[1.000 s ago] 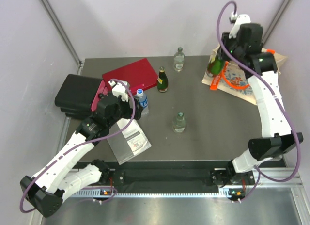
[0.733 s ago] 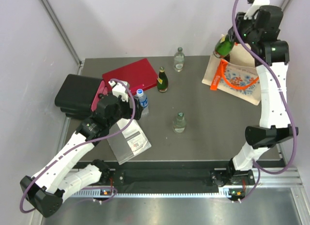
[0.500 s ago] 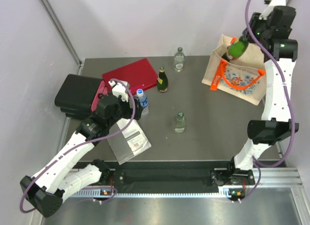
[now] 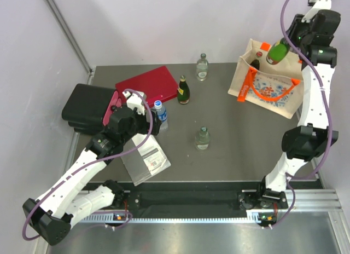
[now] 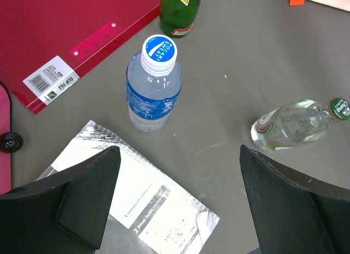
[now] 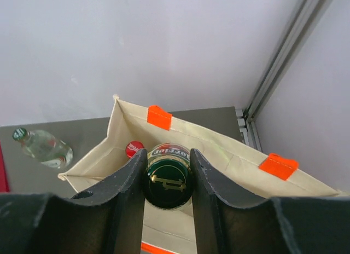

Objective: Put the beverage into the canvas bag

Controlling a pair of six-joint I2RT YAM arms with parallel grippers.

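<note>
**A:** Where is the beverage?

**B:** The green bottle (image 6: 167,180) hangs over the open mouth of the canvas bag (image 4: 266,84). The right gripper (image 6: 167,169) has it near the capped top, with its fingers (image 6: 127,183) pressed against either side. Whether the bottle's base has passed below the bag's rim cannot be told.

**A:** How does the bag stand?

**B:** It stands upright with its mouth spread open. A red cap (image 6: 134,149) shows inside it, beside the held bottle.

**A:** And the other arm?

**B:** The left gripper (image 5: 180,210) is well apart from the bag, far off to its left. Its fingers (image 5: 82,202) are spread wide and hold nothing. Below them stands a water bottle (image 5: 154,84) with a blue label.

**A:** What lies between that and the bag?

**B:** A clear glass bottle (image 5: 295,124) and a dark green bottle (image 5: 179,10) stand there. Another clear bottle (image 4: 202,67) stands nearer the bag's left side. Farther from the bag than the water bottle lie a red folder (image 5: 60,35), a booklet (image 5: 142,210) and a black case (image 4: 85,107).
</note>
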